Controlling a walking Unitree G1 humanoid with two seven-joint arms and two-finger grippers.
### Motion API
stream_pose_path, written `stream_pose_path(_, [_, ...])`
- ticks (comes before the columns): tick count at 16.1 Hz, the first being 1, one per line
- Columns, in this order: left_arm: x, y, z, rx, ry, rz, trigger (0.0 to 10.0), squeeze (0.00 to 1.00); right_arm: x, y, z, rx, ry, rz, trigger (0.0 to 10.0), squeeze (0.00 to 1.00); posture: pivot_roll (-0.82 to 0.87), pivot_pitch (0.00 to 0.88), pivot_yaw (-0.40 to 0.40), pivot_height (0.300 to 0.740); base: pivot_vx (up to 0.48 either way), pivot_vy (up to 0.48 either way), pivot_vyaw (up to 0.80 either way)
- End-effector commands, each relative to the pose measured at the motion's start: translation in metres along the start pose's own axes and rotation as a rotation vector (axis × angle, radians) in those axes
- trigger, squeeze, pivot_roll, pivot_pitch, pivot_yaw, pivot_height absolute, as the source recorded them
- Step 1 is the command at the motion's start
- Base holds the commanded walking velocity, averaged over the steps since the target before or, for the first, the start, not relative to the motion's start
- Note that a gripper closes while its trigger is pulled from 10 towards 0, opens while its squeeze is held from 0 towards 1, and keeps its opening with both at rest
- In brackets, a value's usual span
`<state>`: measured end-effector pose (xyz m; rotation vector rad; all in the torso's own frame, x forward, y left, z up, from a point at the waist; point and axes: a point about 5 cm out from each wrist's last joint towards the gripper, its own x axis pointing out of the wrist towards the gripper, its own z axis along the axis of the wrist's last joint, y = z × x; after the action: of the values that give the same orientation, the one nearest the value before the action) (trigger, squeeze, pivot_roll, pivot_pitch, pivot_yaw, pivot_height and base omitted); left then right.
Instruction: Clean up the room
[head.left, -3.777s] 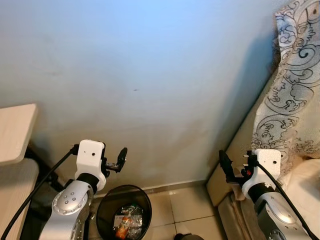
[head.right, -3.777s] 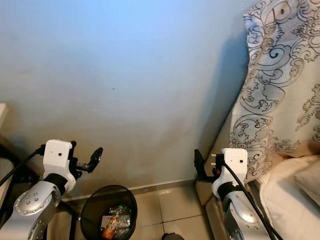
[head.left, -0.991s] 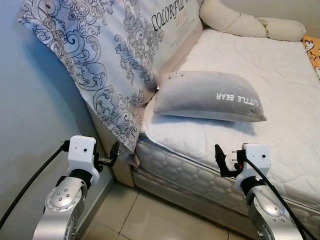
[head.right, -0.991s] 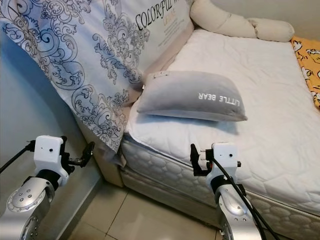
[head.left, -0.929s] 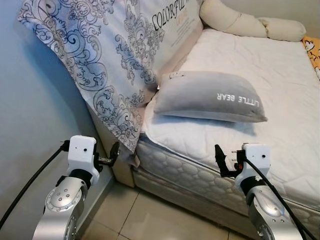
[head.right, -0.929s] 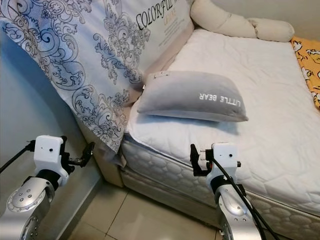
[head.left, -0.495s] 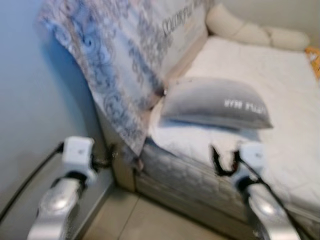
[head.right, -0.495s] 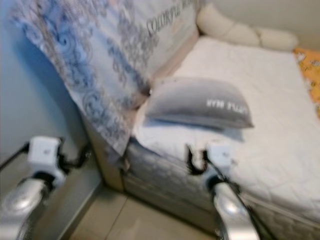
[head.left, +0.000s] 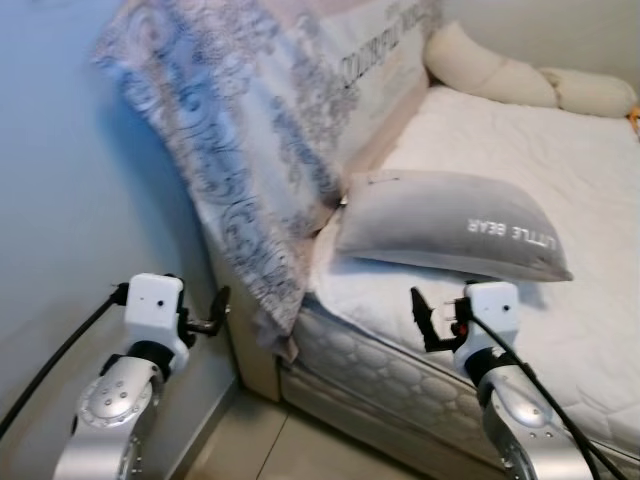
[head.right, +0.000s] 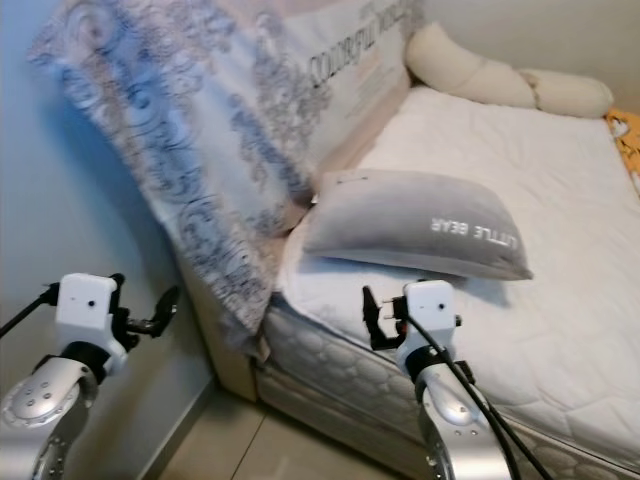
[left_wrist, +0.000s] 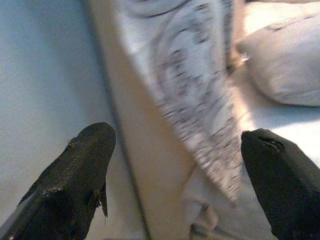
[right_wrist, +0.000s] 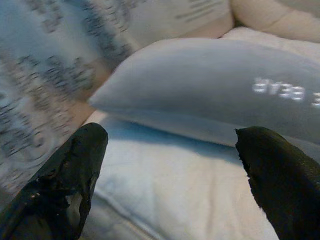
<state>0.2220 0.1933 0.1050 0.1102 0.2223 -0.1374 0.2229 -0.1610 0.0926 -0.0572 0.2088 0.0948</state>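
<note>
Now | left claw (left_wrist: 175, 165) spread, empty | right claw (right_wrist: 165, 165) spread before grey pillow (head.right: 415, 232) | views blurred

A white quilted bed (head.left: 560, 180) is seen carrying a grey pillow (head.left: 450, 222) lettered "LITTLE BEAR", with a cream bolster (head.left: 520, 82) laid along its far edge.
</note>
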Motion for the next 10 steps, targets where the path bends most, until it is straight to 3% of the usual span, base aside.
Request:
stream_pose_path(1, [0.002, -0.008, 0.003, 0.008, -0.016, -0.038, 10.0, 0.89, -0.001, -0.008, 0.000, -0.001, 0.005, -0.032, 10.0, 0.00, 0.01, 0.000, 0.007, 0.740, 0.292, 0.000, 0.00])
stream_pose_path(10, [-0.001, -0.024, 0.005, 0.009, -0.033, -0.197, 10.0, 0.89, -0.006, -0.009, -0.004, 0.027, 0.021, -0.030, 10.0, 0.00, 0.00, 0.000, 0.017, 0.740, 0.277, 0.000, -0.78])
